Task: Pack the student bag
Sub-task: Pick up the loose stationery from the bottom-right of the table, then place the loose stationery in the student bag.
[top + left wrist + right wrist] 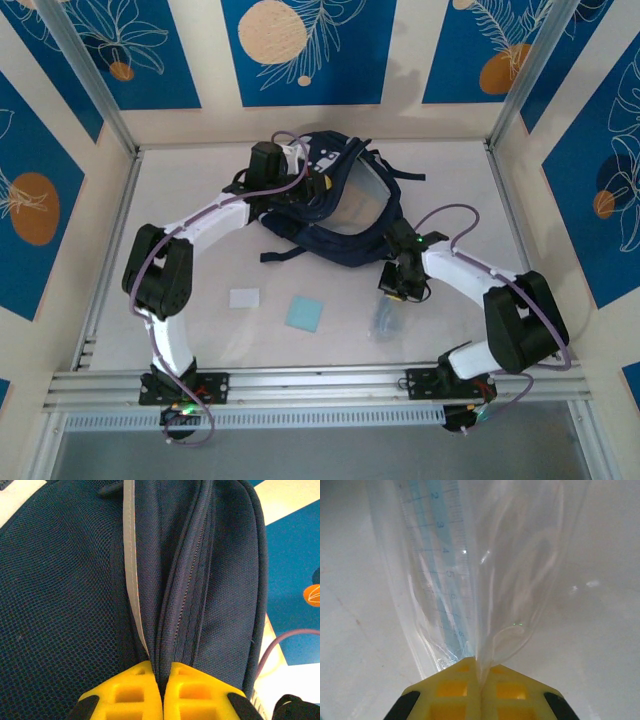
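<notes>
At the far middle of the table sits the student bag, navy, held wide open with straps trailing off its near-left edge. Left gripper is on the bag's far-left end, yellow pads pinched together on a fold of bag fabric right by the zipper; a grey stripe runs just left of that fold. Right gripper is off the bag's near-right corner, clamped on the top edge of a clear plastic sleeve with a ruler inside; the sleeve hangs from the pads towards the tabletop, can't tell if its lower end touches. From overhead the sleeve is near the bag, on its arm-base side. Also on that side of the bag, apart from it: a white card and a light blue square, flat on the table, close to each other, not touching.
</notes>
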`<action>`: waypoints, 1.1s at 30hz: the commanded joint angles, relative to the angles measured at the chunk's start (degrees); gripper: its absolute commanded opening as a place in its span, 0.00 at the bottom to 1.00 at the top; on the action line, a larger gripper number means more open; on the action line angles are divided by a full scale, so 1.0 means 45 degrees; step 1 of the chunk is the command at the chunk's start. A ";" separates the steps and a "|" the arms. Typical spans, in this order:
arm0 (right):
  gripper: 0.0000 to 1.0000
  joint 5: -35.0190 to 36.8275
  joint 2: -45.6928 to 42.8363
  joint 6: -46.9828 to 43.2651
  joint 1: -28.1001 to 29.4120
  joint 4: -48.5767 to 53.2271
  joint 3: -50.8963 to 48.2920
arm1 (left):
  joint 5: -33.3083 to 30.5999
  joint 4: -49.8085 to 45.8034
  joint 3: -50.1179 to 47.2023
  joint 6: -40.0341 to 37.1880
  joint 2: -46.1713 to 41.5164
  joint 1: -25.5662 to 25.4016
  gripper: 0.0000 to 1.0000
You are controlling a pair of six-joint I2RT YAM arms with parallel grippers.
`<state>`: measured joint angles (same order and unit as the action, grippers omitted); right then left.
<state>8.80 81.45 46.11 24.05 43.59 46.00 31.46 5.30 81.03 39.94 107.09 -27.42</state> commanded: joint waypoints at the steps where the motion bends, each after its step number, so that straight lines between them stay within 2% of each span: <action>1: 0.00 -0.0546 -0.0770 0.0156 -0.0039 0.0690 0.0246 | 0.0020 0.0639 0.0039 -0.0369 -0.1024 0.0253 0.00; 5: 0.00 -0.1367 -0.2143 -0.0268 -0.0539 0.1757 0.0818 | 0.0066 0.0600 0.0078 -0.0377 -0.1043 0.0253 0.00; 9: 0.00 -0.2578 -0.3385 -0.1071 -0.1643 0.2486 0.1820 | 0.0121 0.0576 0.0098 -0.0380 -0.0985 0.0253 0.00; 12: 0.00 -0.3567 -0.3687 -0.1536 -0.2525 0.2155 0.2724 | 0.0204 0.0668 0.0088 -0.0248 -0.0926 0.0234 0.00; 15: 0.00 -0.4333 -0.3274 -0.1568 -0.3082 0.0837 0.3337 | 0.0325 0.0809 0.0098 -0.0083 -0.0891 0.0195 0.00; 21: 0.00 -0.5158 -0.1047 -0.0539 -0.3241 -0.3210 0.4027 | 0.0418 0.0833 0.0069 0.0049 -0.1032 0.0029 0.00; 28: 0.00 -0.5946 0.3195 0.1099 -0.3080 -0.6652 0.5688 | 0.0618 0.0941 0.0144 0.0091 -0.1170 -0.0208 0.00; 33: 0.00 -0.6419 0.5996 0.2698 -0.2504 -0.8717 0.7249 | 0.1485 0.0923 0.0737 -0.0165 -0.0845 -0.0331 0.00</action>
<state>-16.75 103.81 52.27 10.81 13.21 74.30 32.49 5.08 81.03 40.05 106.56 -28.05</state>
